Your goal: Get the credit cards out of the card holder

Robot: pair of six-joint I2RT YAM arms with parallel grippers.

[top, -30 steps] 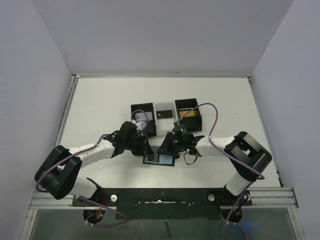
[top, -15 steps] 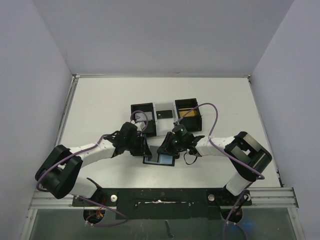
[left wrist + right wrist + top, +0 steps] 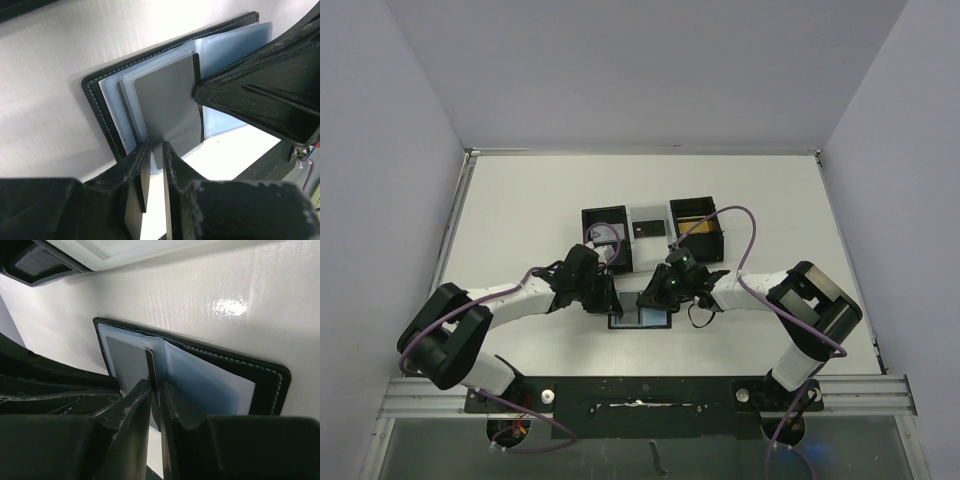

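White-armed, reaching low and inward from both sides over the open card holder (image 3: pixel 642 320) at the table's (image 3: pixel 520 200) near middle. Pinching the grey credit card's (image 3: pixel 167 107) lower edge between left fingers (image 3: pixel 134 172), almost shut. Pressing right fingers (image 3: pixel 131 405), closed to a slit, onto the holder's fold.
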